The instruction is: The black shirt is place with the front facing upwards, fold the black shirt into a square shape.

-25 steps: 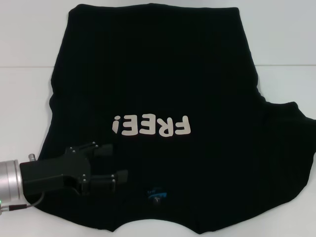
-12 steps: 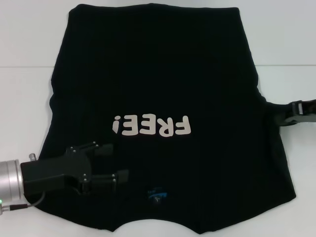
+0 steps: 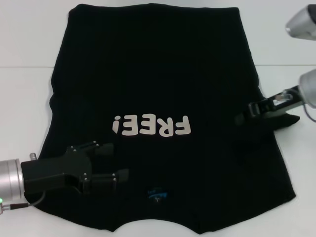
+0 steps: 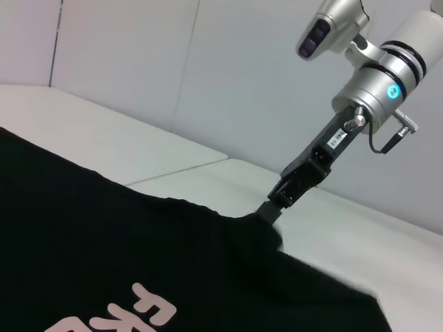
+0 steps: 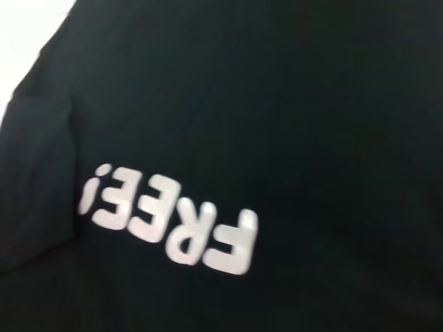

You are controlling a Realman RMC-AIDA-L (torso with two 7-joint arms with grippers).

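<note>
the black shirt (image 3: 158,89) lies flat on the white table (image 3: 24,39), front up, filling most of the head view. its long axis runs from the hem at 12 o'clock to the collar and small blue neck label (image 3: 156,193) at 6 o'clock, nearest you, so the "free!" lettering (image 3: 150,126) reads upside down.

the relation to watch is at 3 o'clock. the right gripper (image 3: 256,109) sits at the shirt's right edge, closed on the right sleeve (image 3: 281,121), which it has lifted clear of the table; the left wrist view shows the cloth drawn up into a peak under its fingertips. the body of the shirt lies toward 9 o'clock from that gripper, so i judge the coming move as carrying the sleeve inward across the long axis, toward the lettering. the path over the chest looks unobstructed.

the left gripper (image 3: 111,163) rests over the cloth at about 8 o'clock, near the left shoulder, fingers (image 3: 103,149) spread and holding nothing. it is the nearer arm to the collar and left side, but well apart from the sleeve.

bare table shows beyond the left and right edges and past the hem. the collar edge runs close to the near limit of the head view, so judge room there with care.
</note>
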